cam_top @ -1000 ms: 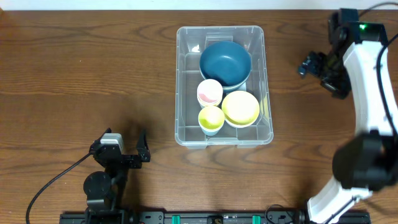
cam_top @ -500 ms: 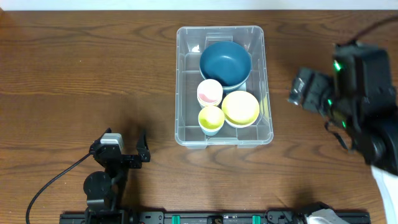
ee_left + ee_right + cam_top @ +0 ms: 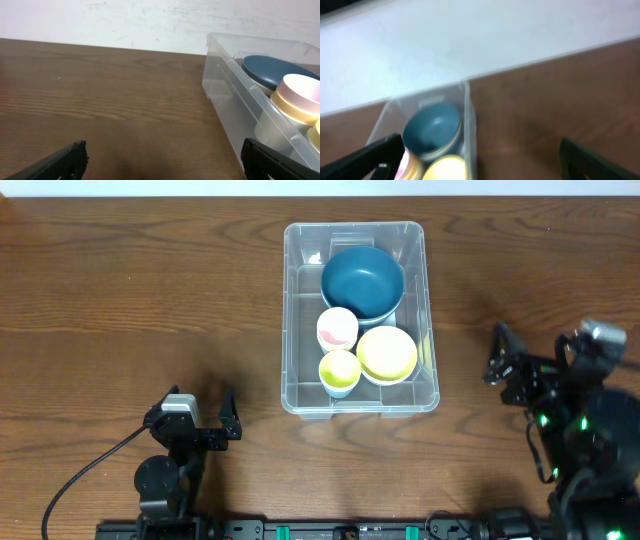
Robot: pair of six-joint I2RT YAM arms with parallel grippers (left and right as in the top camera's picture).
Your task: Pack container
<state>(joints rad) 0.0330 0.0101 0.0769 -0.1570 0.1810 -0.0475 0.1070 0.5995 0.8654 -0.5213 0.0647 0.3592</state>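
The left gripper (image 3: 192, 418) hovers near-left above the table (image 3: 120, 300), its black fingers (image 3: 67, 159) spread wide, holding and touching nothing. The right gripper (image 3: 498, 362), right of the container (image 3: 290, 320), also has its fingers (image 3: 367, 157) wide apart and empty. The container, a clear plastic bin with rounded corners, stands mid-table toward the far edge. It holds a round dark blue bowl (image 3: 362, 280) at the far end, and nearer a pink-lined cup (image 3: 337, 328), a yellow bowl (image 3: 387, 353) and a small yellow cup (image 3: 340, 368). The table is dark grained wood.
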